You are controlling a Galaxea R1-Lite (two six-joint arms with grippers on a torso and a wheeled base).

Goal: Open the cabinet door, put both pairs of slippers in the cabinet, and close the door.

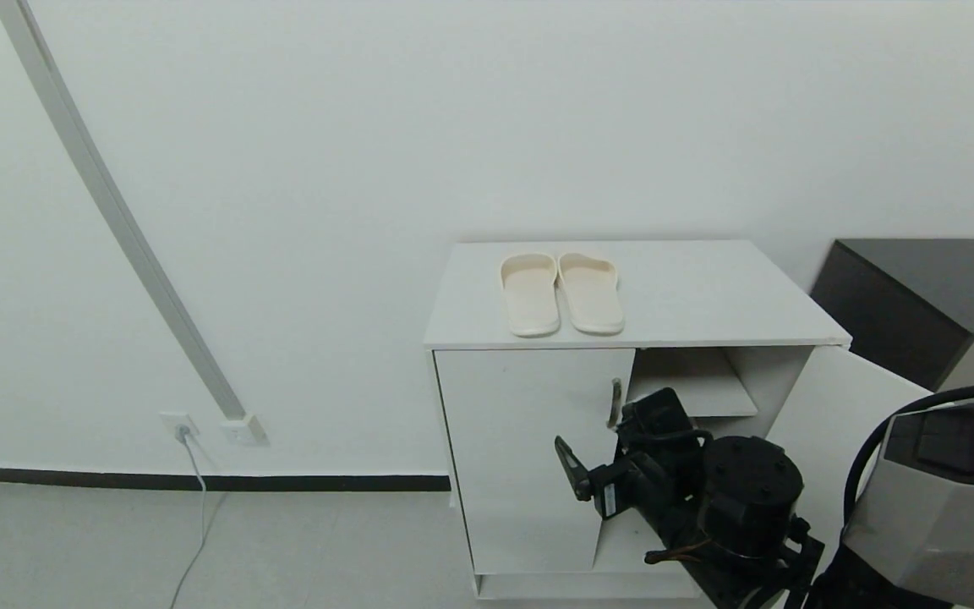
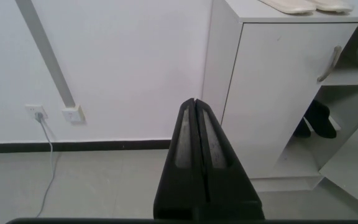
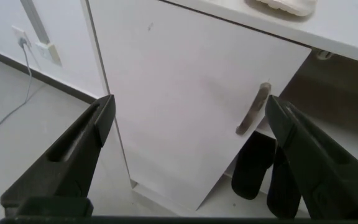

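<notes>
The cream slippers [image 1: 561, 292] lie front-to-back on the cabinet top [image 1: 707, 296] — above the right claw [image 3: 190, 106], spread wide and empty — while the left claw [image 2: 194, 109], clenched on nothing, looks farther off.

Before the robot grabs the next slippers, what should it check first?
1. Right cabinet door swung open: ok.
2. Dark slippers inside on the lower shelf: ok.
3. Cream slippers put away: not ok, they lie side by side on the cabinet top.
4. Right gripper open and ready to grab: ok, though it faces the handle of the closed left door, below the cream pair.
5. Left gripper ready to grab: not ok, its fingers are shut.
6. Room beside the dark pair for a second pair: cannot tell.
</notes>
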